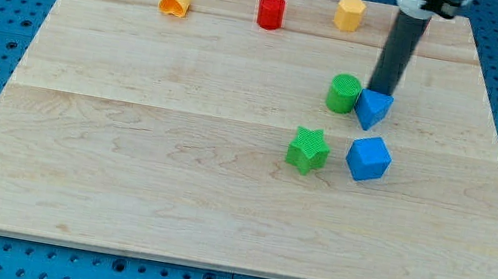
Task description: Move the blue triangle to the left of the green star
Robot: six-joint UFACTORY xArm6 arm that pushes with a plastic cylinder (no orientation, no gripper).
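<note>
The blue triangle (373,110) lies right of the board's middle, touching the right side of a green cylinder (343,92). The green star (308,150) lies below and to the left of the triangle, a short gap away. My tip (381,90) stands just above the triangle, at its top edge, seemingly touching it. The dark rod rises from there to the view's top.
A blue cube (368,159) sits right of the green star, below the triangle. Along the top edge of the wooden board (124,159) lie an orange block (176,0), a red cylinder (270,11) and a yellow block (350,14).
</note>
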